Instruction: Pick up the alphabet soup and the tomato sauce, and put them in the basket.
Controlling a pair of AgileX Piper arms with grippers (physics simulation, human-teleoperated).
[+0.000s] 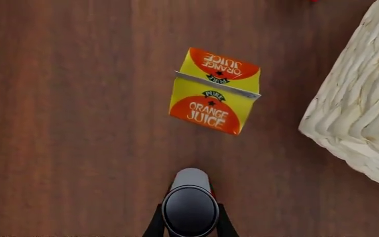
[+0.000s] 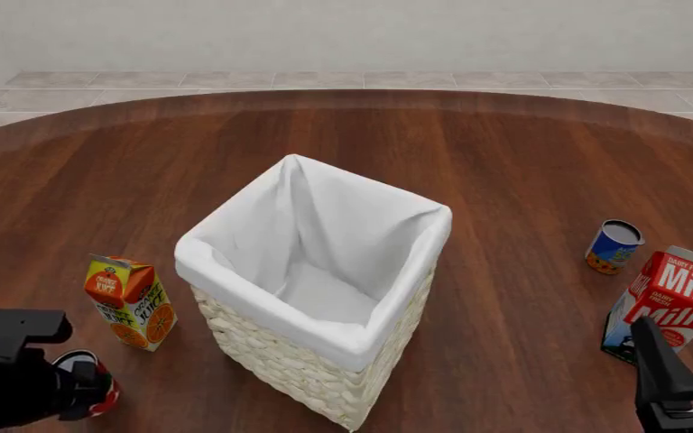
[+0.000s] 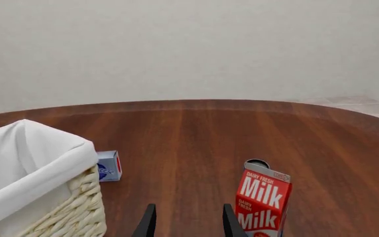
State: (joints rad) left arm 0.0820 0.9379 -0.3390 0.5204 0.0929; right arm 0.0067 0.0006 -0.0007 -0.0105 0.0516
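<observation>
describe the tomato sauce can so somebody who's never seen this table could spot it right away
Start at the tall cream-white wicker basket with white cloth lining in the middle of the brown wooden table. Look to its left, where a yellow and orange juice carton stands near the front edge. The small red can stands just in front of that carton, much shorter and round.

Tool (image 1: 189,228) grips can (image 1: 190,203) — juice carton (image 1: 214,91) beyond.

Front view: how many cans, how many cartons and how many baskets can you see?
Cans: 2, soup and sauce
Cartons: 2, juice and milk
basket: 1
Total: 5
</observation>
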